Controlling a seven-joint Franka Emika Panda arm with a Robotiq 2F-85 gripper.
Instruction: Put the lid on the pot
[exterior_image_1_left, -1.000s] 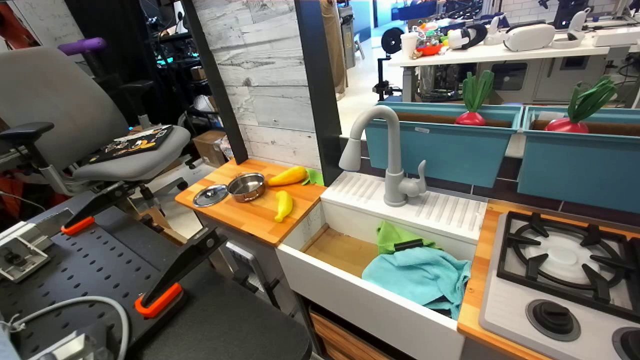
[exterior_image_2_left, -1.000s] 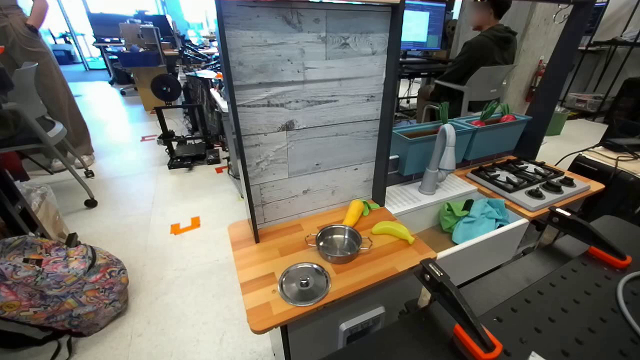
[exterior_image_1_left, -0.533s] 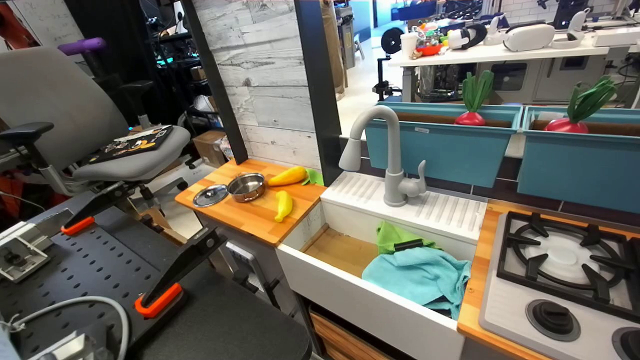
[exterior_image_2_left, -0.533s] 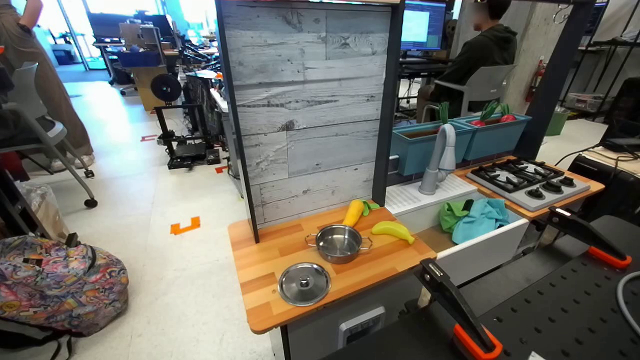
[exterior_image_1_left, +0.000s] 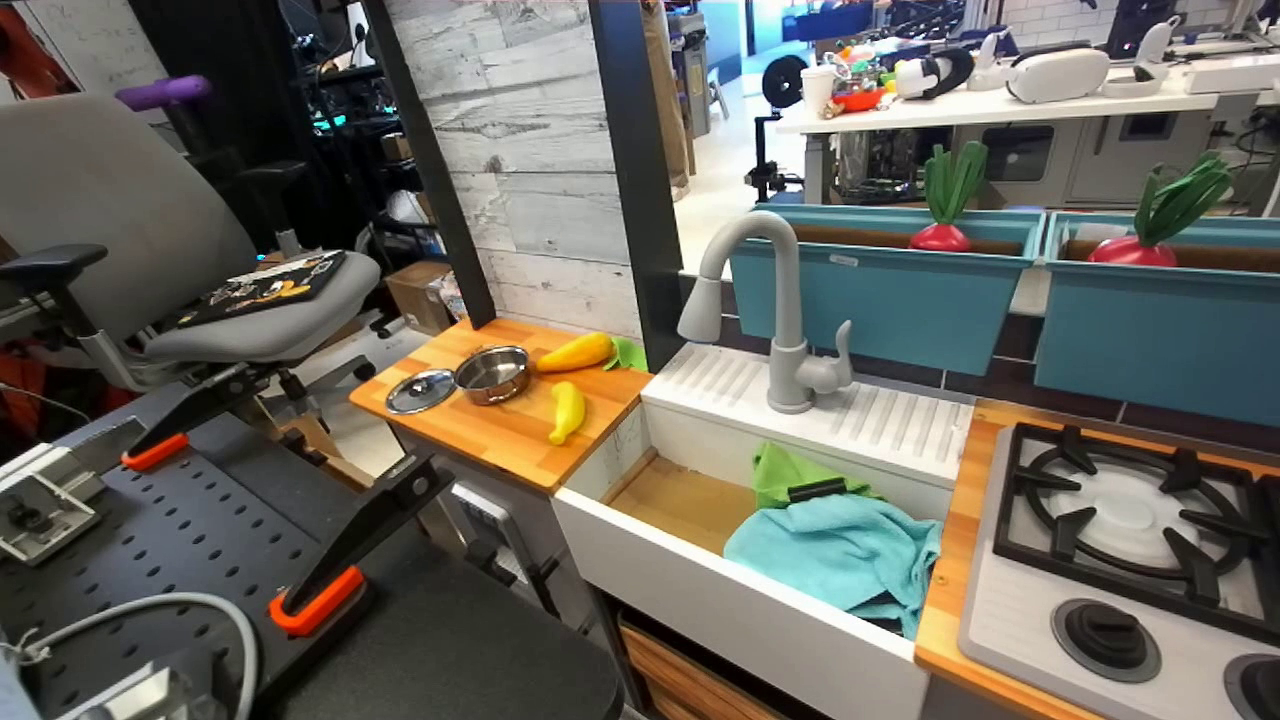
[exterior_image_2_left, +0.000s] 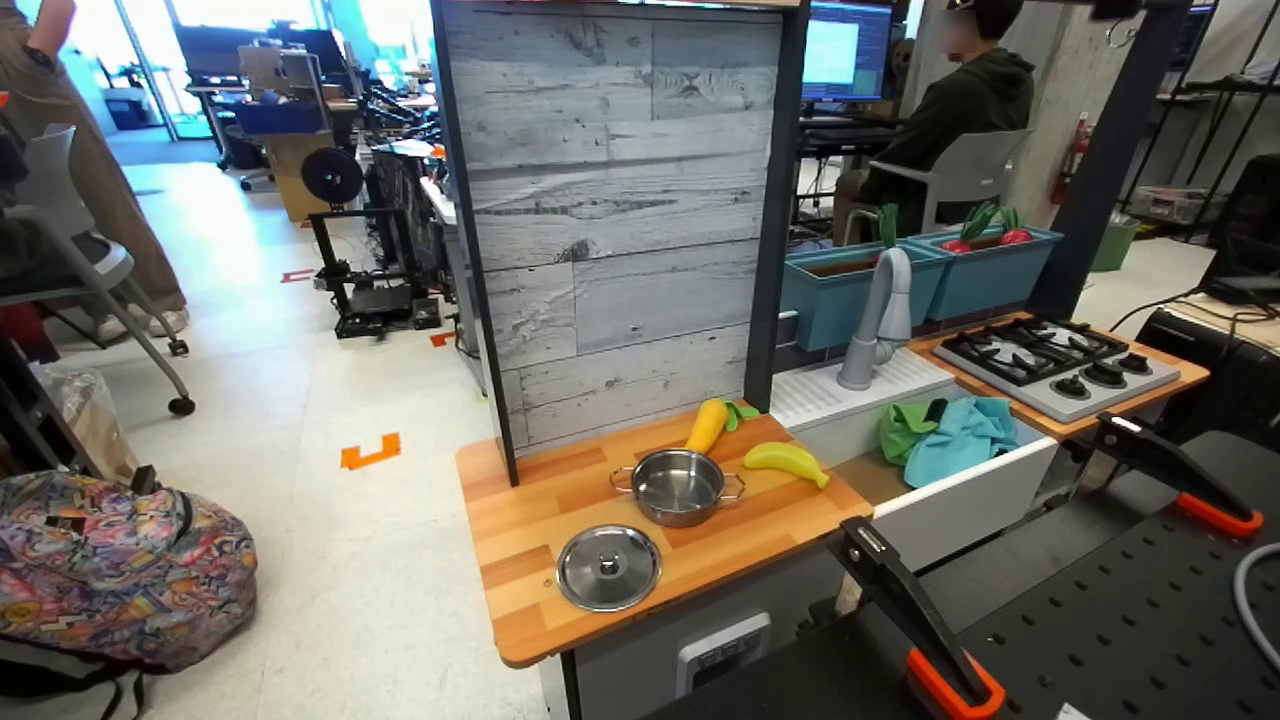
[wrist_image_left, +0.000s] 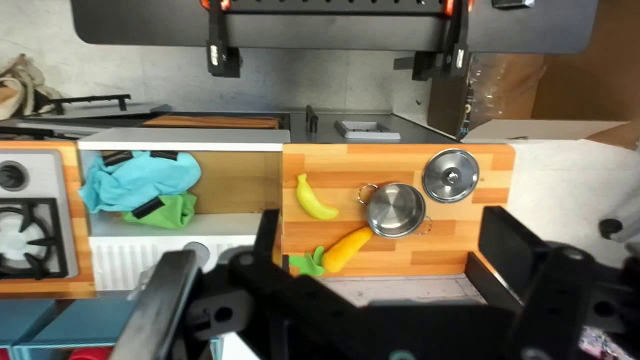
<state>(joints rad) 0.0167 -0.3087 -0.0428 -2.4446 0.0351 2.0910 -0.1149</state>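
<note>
The lid (wrist_image_left: 440, 172) is a flat, round silver disc with a small knob on top. It lies on the wooden counter (wrist_image_left: 455, 257) near its outer end. The pot (wrist_image_left: 396, 210) stands open and upright beside it, with a wire handle on each side. In both exterior views the lid (exterior_image_1_left: 421, 391) (exterior_image_2_left: 609, 568) and the pot (exterior_image_1_left: 493, 376) (exterior_image_2_left: 677, 487) sit close together but apart. My gripper (wrist_image_left: 382, 217) is open and empty in the wrist view, its fingers wide apart, high above the counter. The gripper is not clearly seen in the exterior views.
A banana (wrist_image_left: 312, 200) and a yellow squash (wrist_image_left: 347, 249) with green leaves lie near the pot; the squash end is against it. A wood-plank wall (exterior_image_2_left: 620, 250) rises behind the counter. The sink (exterior_image_1_left: 740, 620) with cloths and a tall faucet (exterior_image_1_left: 785, 300) adjoin it.
The lid, pot and other counter objects have not moved. A small dark shape has come in at the top right edge of an exterior view; I cannot tell for certain what it is.
</note>
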